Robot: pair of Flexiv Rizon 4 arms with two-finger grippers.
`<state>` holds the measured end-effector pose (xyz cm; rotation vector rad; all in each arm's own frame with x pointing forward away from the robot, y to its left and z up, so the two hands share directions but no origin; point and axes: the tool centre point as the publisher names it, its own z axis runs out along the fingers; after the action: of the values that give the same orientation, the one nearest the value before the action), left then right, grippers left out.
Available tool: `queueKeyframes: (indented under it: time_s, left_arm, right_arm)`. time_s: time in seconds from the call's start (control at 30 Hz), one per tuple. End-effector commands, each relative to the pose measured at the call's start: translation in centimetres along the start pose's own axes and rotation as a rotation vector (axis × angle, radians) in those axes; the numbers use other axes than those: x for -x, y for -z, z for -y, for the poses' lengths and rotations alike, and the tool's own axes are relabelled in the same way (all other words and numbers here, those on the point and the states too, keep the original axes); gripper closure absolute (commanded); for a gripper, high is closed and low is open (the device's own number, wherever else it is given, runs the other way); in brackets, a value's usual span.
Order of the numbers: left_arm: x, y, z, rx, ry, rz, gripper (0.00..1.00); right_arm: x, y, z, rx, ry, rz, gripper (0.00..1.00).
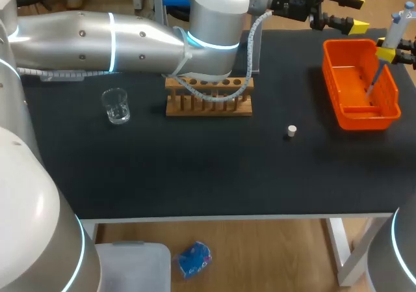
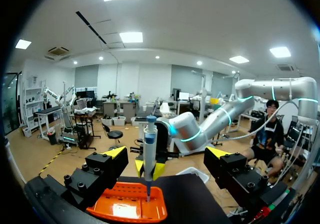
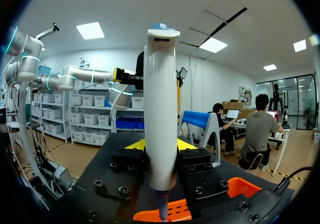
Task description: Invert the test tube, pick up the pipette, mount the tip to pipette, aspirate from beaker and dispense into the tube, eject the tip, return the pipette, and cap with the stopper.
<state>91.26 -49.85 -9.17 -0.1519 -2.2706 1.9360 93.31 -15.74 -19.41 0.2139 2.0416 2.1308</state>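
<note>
My right gripper (image 1: 392,53) is shut on a white pipette with a blue top (image 1: 398,20), holding it upright at the table's far right. Its thin lower end hangs over the orange bin (image 1: 390,90). In the right wrist view the pipette (image 3: 161,104) stands between my own gripper's (image 3: 160,146) yellow tips. My left gripper (image 1: 354,13) is open and empty, beyond the bin's far left corner, with its fingers pointing at the pipette (image 2: 150,144). A wooden tube rack (image 1: 208,106), a glass beaker (image 1: 116,105) and a small white stopper (image 1: 292,131) sit on the black table.
My left arm stretches across the back of the table, over the rack, and its cable hangs in front of the rack. The orange bin (image 2: 112,210) lies below and ahead of my left gripper (image 2: 166,153).
</note>
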Motion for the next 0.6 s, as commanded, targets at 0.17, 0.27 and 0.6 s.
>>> queueKeyframes:
  time_s: [0.17, 0.27, 0.6]
  left_arm:
    - [0.2, 0.0, 0.2, 0.007, 0.003, 0.009, 0.00]
    - [0.7, -0.7, 0.4, 0.021, 0.009, 0.032, 0.00]
    - [1.3, -2.9, 1.5, 0.030, 0.012, 0.100, 0.16]
  right_arm:
    - [0.1, 0.1, 0.0, 0.000, 0.001, -0.004, 1.00]
    - [0.1, 0.1, 0.0, 0.000, 0.001, -0.004, 1.00]
    - [0.1, 0.1, 0.0, 0.000, 0.001, -0.004, 1.00]
